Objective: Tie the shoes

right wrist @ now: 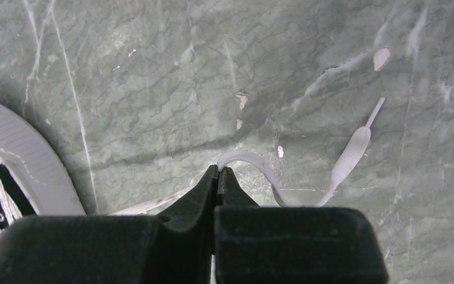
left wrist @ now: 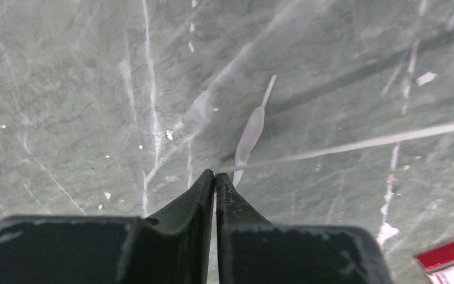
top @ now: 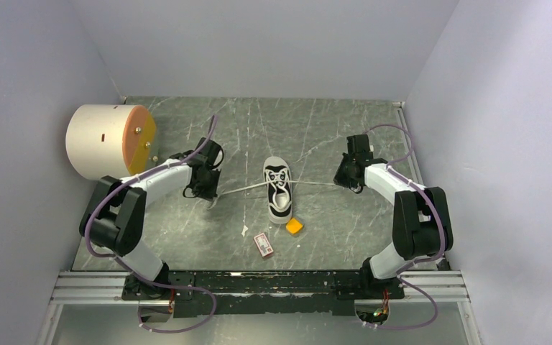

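Note:
A small black-and-white sneaker (top: 278, 190) lies mid-table, its white toe away from the arms. One white lace (top: 243, 189) runs taut from it out to the left, another (top: 315, 183) out to the right. My left gripper (top: 209, 198) is shut on the left lace (left wrist: 354, 144) close to its end, whose tip (left wrist: 252, 129) trails past the fingertips. On the other side my right gripper (top: 344, 182) is shut on the right lace (right wrist: 245, 157), which arches out of the fingertips and ends in a loose tip (right wrist: 352, 152). The sneaker's sole (right wrist: 26, 158) shows at the left of the right wrist view.
A small orange block (top: 294, 227) lies by the sneaker's heel. Nearer the arms is a red-and-white card (top: 263, 244), also seen as a card corner (left wrist: 449, 260). A large white cylinder (top: 108, 141) with an orange face stands at the back left. Grey walls enclose the table.

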`<state>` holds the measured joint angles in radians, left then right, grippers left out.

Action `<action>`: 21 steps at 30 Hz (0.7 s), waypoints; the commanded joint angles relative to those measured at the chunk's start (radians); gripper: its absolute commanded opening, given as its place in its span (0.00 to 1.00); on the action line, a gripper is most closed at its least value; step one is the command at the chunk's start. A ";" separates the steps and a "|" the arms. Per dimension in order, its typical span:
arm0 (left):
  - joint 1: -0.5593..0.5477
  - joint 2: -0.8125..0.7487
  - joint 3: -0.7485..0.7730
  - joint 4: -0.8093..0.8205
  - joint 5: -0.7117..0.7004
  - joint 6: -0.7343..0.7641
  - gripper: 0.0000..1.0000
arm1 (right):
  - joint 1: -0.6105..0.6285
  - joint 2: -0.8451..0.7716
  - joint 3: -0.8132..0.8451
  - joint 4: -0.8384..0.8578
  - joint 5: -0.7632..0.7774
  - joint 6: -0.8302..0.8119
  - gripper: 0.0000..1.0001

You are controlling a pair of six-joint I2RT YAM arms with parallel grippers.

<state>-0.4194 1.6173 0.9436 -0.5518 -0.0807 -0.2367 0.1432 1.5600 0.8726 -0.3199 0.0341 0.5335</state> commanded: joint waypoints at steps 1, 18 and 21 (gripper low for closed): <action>0.013 -0.045 0.077 -0.054 0.058 0.082 0.26 | -0.017 -0.015 0.010 -0.007 -0.029 -0.054 0.00; -0.113 -0.066 0.003 0.442 0.474 0.483 0.82 | -0.013 -0.119 -0.043 0.003 -0.179 -0.090 0.00; -0.125 0.039 0.039 0.447 0.481 0.540 0.79 | -0.011 -0.126 -0.038 -0.002 -0.186 -0.082 0.00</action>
<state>-0.5327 1.5620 0.9356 -0.1711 0.3294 0.1822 0.1371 1.4628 0.8318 -0.3191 -0.1322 0.4480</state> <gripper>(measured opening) 0.806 0.008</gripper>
